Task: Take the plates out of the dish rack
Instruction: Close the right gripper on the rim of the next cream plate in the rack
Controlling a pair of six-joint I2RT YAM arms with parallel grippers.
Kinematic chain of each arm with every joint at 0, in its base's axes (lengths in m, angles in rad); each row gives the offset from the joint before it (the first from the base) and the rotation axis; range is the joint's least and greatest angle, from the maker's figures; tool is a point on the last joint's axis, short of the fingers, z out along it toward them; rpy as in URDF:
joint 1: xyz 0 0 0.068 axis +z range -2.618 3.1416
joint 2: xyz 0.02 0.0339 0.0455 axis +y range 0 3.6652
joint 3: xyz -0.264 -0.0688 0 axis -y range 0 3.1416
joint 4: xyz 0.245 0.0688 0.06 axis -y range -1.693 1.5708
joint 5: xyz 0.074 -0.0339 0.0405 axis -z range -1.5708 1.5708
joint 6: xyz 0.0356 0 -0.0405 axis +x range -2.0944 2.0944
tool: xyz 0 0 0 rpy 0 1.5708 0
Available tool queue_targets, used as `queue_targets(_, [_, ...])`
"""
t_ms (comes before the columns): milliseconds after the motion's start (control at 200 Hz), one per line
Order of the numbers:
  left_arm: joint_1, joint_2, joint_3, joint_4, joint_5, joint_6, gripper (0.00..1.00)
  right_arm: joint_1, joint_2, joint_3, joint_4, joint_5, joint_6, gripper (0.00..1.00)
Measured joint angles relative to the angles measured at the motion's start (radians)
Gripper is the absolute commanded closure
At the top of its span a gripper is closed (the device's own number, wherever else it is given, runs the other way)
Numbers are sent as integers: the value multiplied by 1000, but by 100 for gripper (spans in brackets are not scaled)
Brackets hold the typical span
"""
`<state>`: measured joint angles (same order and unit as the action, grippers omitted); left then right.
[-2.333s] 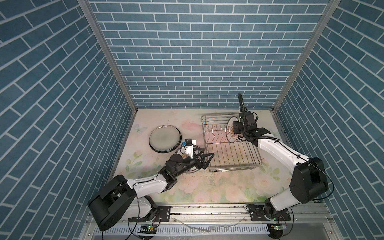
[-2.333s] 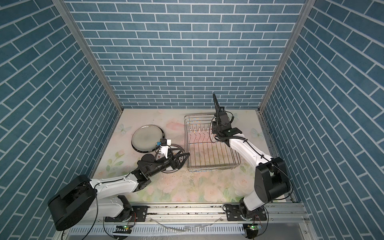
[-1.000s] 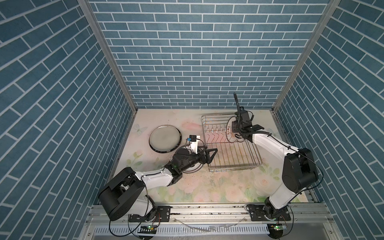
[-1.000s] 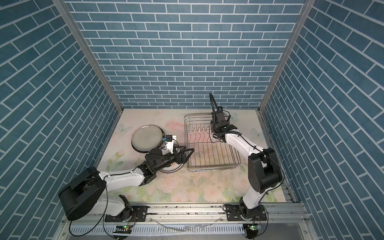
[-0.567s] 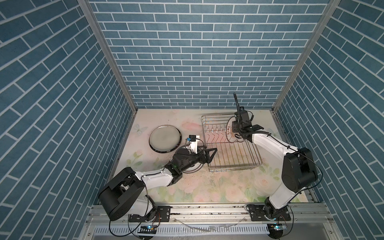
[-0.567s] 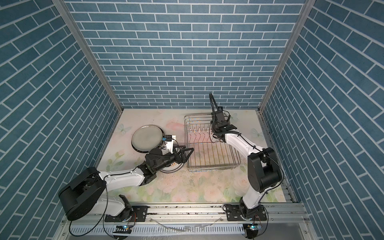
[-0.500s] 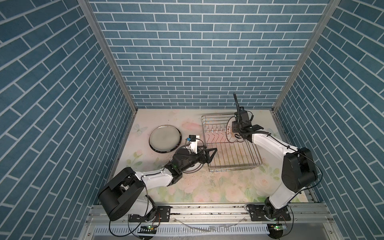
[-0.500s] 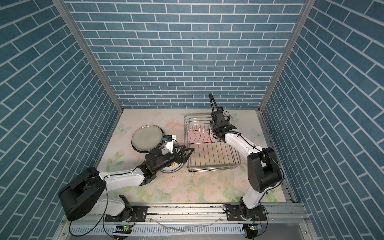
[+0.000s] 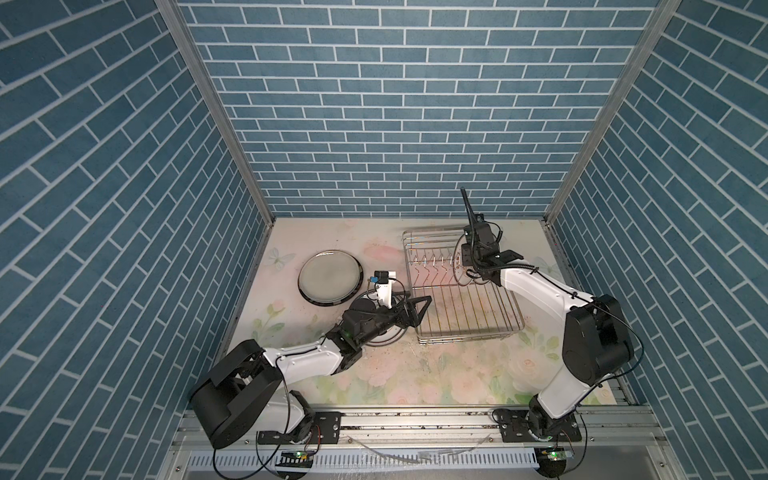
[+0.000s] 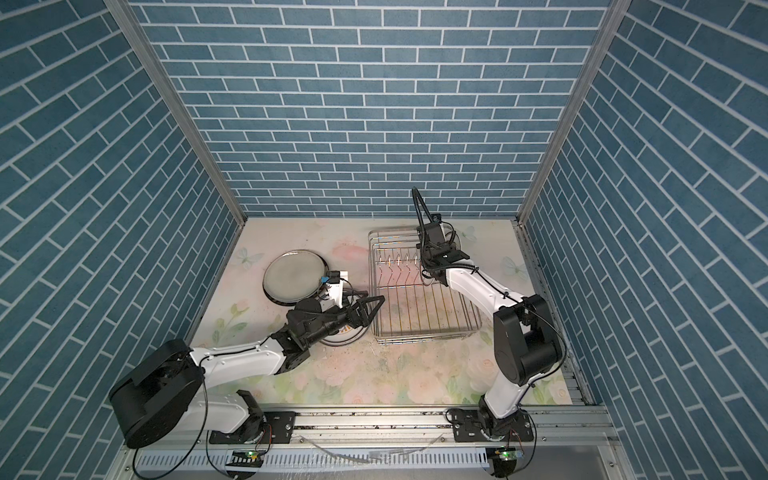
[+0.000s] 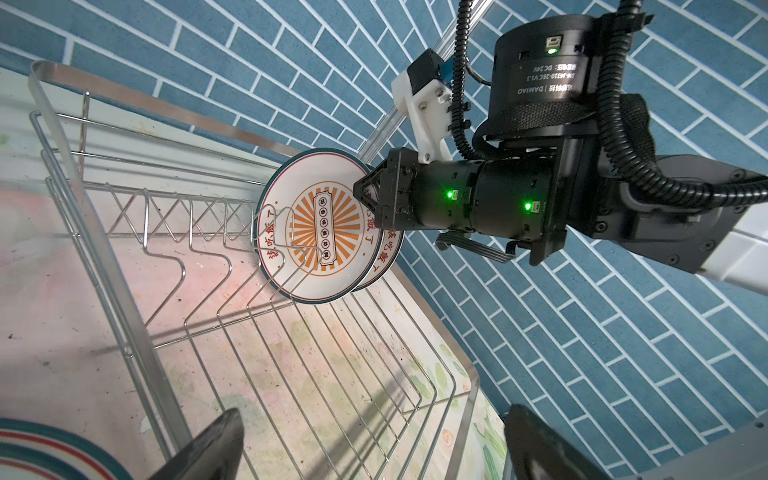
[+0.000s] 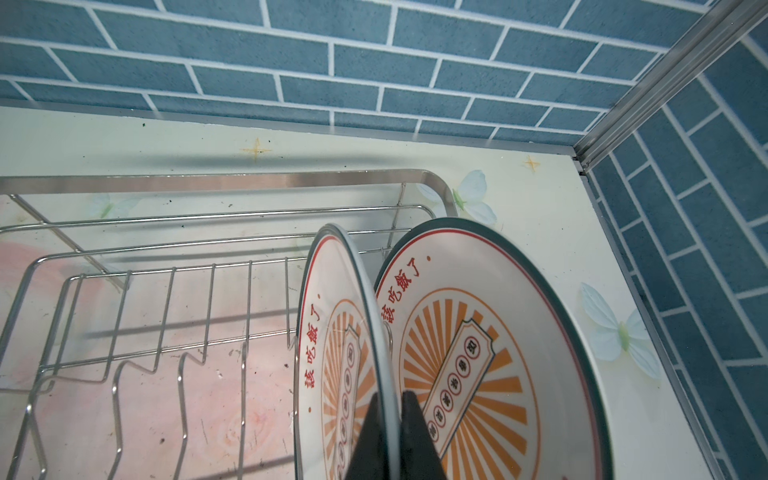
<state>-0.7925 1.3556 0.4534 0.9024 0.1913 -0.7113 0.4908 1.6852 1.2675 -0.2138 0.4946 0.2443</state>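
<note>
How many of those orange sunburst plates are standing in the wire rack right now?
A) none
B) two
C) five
B: the right wrist view shows just two upright in the dish rack: the gripped plate, its rim pinched in the shut right end effector, and a second plate beside it.
</note>
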Motion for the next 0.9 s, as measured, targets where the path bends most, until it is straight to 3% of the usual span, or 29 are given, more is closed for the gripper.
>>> queue_targets(500, [0,-23,-18,0,-20,-5,0,19,-18,0,0,34,-41,97])
queue_targets(900, [0,-93,-32,-30,-52,-2,0,53,-151,-12,6,131,-86,99])
